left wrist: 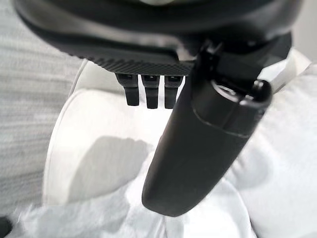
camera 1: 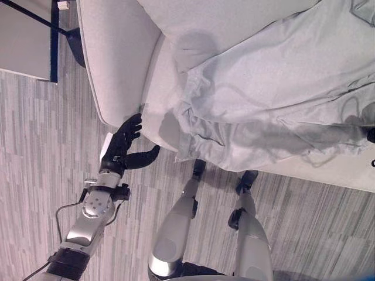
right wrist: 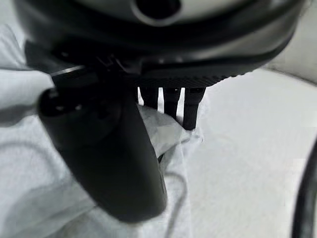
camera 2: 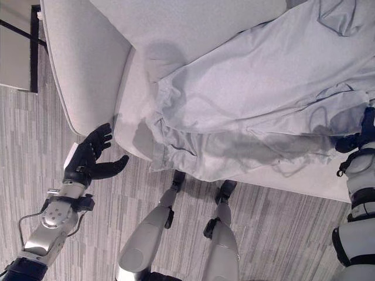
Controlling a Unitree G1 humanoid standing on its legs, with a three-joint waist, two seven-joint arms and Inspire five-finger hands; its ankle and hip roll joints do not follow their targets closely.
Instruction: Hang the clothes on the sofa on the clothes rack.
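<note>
left hand (camera 2: 88,157) spread, empty, sofa's (camera 2: 88,70) 8 o'clock corner | right hand (right wrist: 168,106) fingers straight on shirt (camera 2: 252,111), 3 o'clock edge

Light was even, fairly bright, cool. Soft grey shadows fell on sofa (camera 1: 117,64) seat and across pale garment (camera 1: 275,99). No glare. Wrist views: left hand (left wrist: 198,148) and right hand (right wrist: 106,158) were blurred, out of focus.

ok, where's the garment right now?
The pale garment lies spread over the sofa seat in the head views, its hem draped over the front edge, between the open left hand and the right hand at its right end.
</note>
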